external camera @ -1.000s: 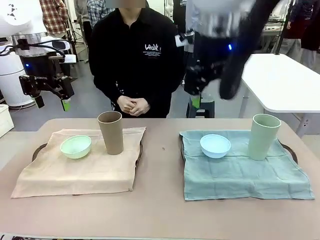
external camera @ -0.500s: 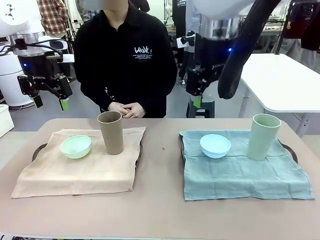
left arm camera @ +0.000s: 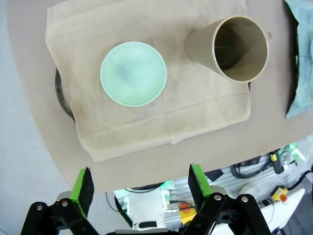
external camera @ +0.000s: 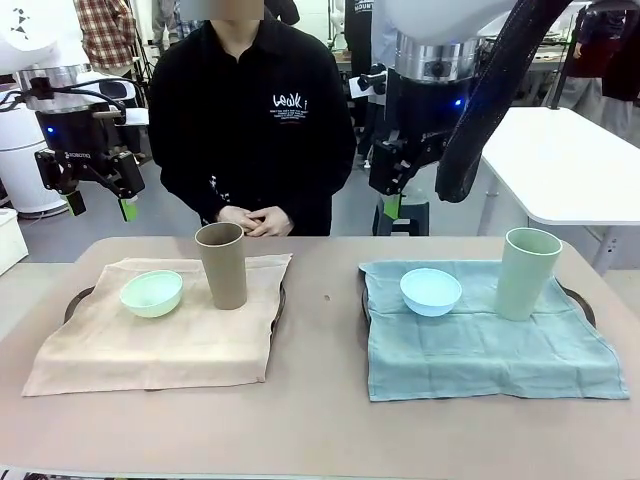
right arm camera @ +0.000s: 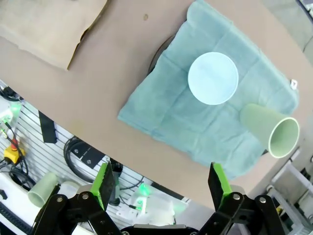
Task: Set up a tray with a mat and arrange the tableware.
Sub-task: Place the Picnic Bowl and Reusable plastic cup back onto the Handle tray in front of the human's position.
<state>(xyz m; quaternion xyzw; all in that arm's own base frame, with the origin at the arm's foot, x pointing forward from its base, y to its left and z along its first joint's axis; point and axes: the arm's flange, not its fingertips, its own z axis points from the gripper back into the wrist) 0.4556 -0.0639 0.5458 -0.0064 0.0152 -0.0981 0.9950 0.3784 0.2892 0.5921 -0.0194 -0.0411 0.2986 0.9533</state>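
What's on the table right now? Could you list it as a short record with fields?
Left mat: tan cloth over a dark tray
On it: mint green bowl, tan tumbler, both upright
Right mat: teal cloth over a dark tray
On it: light blue bowl, pale green tumbler
Left hand: open, raised, holding nothing
Right hand: open, raised, holding nothing
Person: hands clasped at far edge

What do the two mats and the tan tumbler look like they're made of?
Tan mat and teal mat: woven cloth, matte; fold creases and soft, wavy edges show. Tan tumbler: probably matte plastic or a fibre composite; smooth, even wall, no gloss, thin rim seen in the left wrist view. Exact material can't be confirmed by look alone.
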